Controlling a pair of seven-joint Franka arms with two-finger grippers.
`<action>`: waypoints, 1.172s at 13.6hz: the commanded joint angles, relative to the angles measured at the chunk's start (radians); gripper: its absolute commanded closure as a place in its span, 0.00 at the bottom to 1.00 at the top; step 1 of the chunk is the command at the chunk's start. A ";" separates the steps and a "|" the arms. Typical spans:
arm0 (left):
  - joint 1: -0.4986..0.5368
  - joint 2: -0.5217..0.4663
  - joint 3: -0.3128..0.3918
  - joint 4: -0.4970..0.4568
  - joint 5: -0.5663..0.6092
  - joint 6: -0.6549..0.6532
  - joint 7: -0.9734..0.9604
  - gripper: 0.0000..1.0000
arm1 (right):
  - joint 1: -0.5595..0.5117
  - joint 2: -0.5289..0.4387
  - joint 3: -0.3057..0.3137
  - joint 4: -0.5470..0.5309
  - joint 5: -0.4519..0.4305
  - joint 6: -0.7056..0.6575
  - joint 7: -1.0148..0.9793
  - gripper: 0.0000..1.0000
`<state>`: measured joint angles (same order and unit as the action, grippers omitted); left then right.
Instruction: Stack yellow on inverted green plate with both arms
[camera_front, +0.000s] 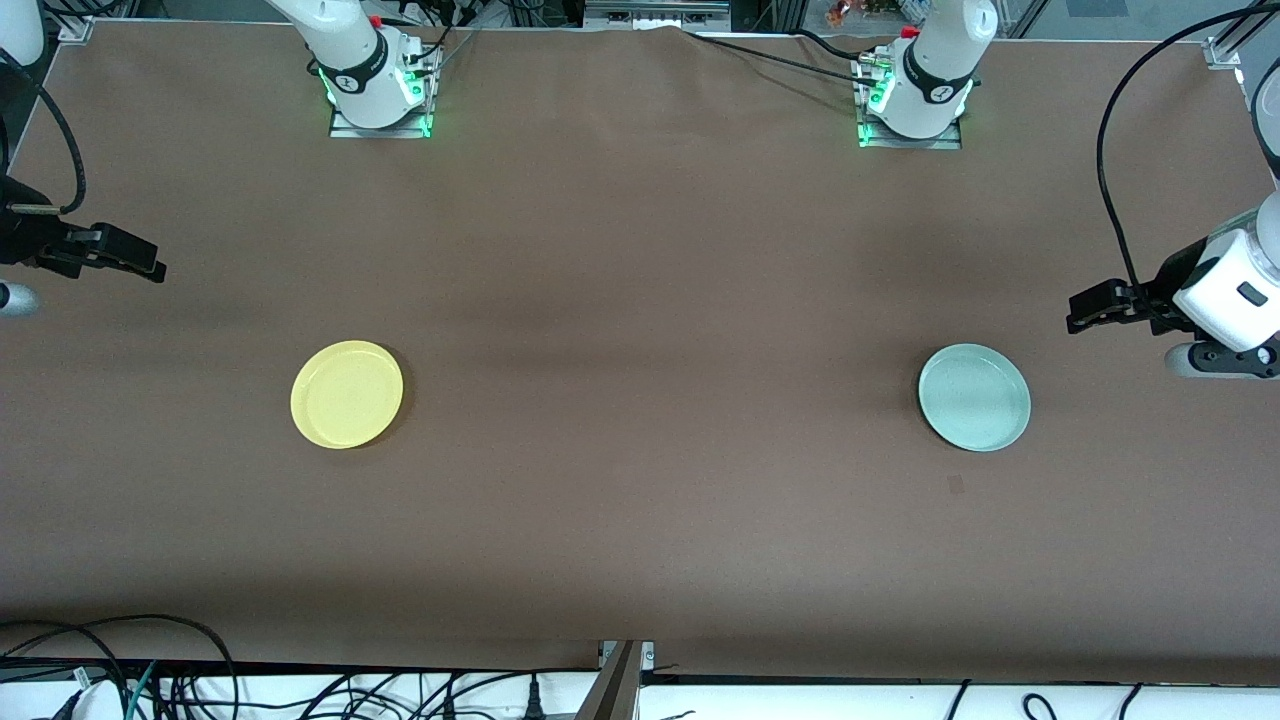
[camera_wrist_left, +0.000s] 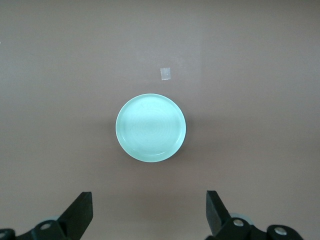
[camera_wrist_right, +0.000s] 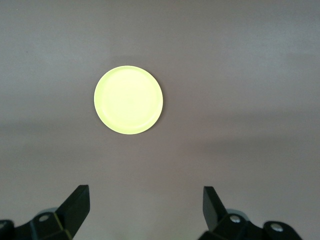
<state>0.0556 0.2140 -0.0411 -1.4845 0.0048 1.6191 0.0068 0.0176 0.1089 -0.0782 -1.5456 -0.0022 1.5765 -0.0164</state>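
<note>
White jointed arms (camera_front: 940, 60), dark joints, green-lit bases, black cables, black left claw (camera_front: 1085, 308)

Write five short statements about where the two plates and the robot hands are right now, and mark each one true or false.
1. The yellow plate lies flat on the table toward the right arm's end. True.
2. The yellow plate is stacked on the green plate. False: the two plates lie well apart, the green one toward the left arm's end.
3. The left hand holds the green plate. False: it is open, up in the air, touching nothing.
4. The right hand is open and holds nothing. True.
5. A small pale patch lies on the table close to the green plate. True.
</note>
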 joint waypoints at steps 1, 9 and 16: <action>0.041 0.031 -0.005 0.033 -0.054 -0.011 0.016 0.00 | -0.002 -0.009 0.000 -0.008 0.014 -0.004 0.004 0.00; 0.203 0.217 -0.005 0.056 -0.158 0.094 0.214 0.00 | -0.002 -0.009 0.000 -0.008 0.014 -0.006 0.004 0.00; 0.216 0.432 -0.013 0.004 -0.203 0.355 0.297 0.00 | -0.002 -0.009 0.000 -0.008 0.013 0.000 0.007 0.00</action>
<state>0.2645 0.5960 -0.0445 -1.4818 -0.1650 1.9148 0.2596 0.0173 0.1091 -0.0787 -1.5462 -0.0022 1.5766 -0.0164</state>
